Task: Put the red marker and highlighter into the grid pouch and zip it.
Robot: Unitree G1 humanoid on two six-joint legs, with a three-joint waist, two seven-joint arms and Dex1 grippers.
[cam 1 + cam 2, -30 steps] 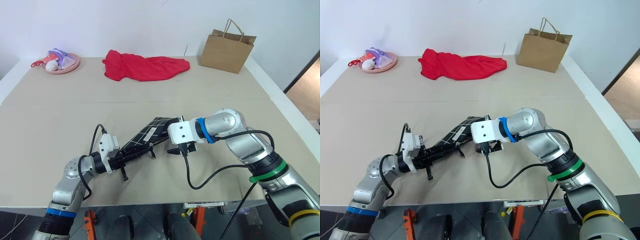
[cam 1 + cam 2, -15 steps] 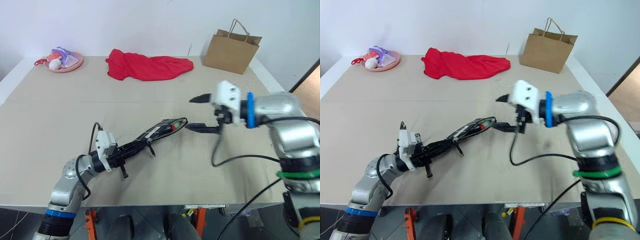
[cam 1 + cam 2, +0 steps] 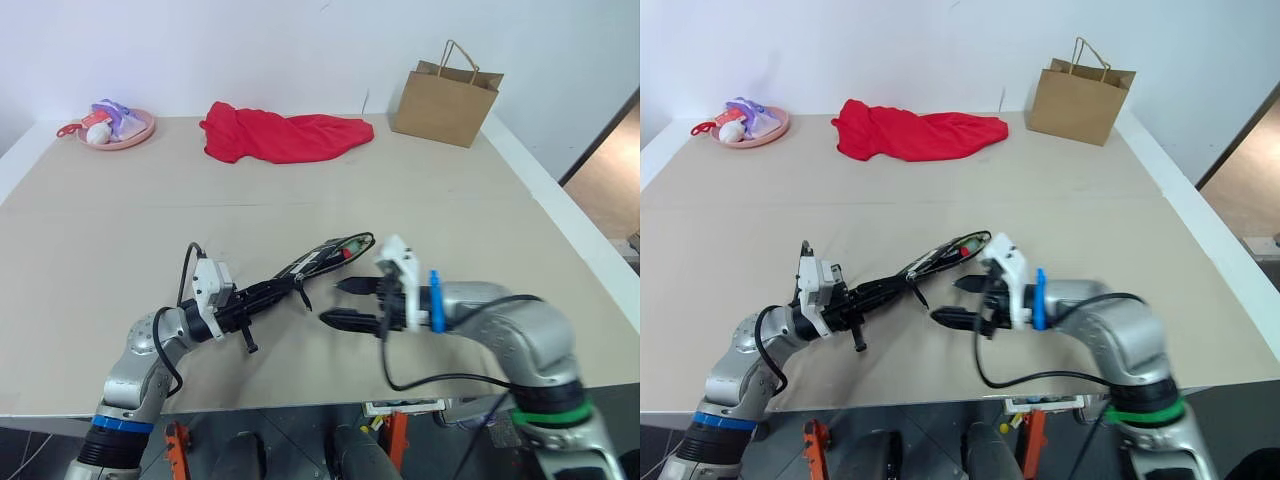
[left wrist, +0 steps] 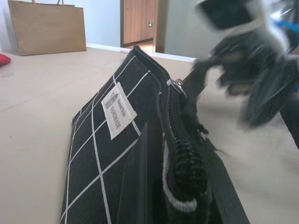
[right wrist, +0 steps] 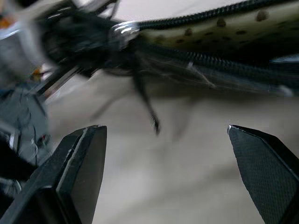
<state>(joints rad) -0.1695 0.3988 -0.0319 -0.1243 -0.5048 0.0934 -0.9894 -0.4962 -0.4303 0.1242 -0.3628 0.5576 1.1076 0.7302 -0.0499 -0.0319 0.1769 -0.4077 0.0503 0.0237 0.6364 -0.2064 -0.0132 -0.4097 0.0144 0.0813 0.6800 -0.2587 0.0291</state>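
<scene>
Pouch [image 3: 312, 262]: black with white grid, held up off the table at one end, slanting from the left claw up toward mid-table; mouth gapes at the far end, a bit of red shows inside, can't tell what it is. White label [image 4: 118, 110] on its side in the left wrist view.
Zipper [image 4: 180, 154]: unzipped; metal pull [image 4: 176, 84] near the left claw in the left wrist view, black tab dangling below the pouch in the right wrist view.
Left claw [image 3: 243, 308]: clamped tight on the near end of the pouch, pointing forward and to the right.
Right claw [image 3: 349, 301]: spread wide, nothing in it, fingers [image 5: 77, 165] pointing left toward the pouch, just beside its open end, not touching.
Cable [image 3: 430, 378]: black, looping under the right arm.
Table [image 3: 120, 235]: beige, seam running across mid-way.
Cloth [image 3: 283, 134]: red, crumpled, far centre.
Plate [image 3: 113, 127]: pink, far left, with small purple and red things on it, too small to name.
Bag [image 3: 446, 95]: brown paper, upright, handles up, far right near the wall.
</scene>
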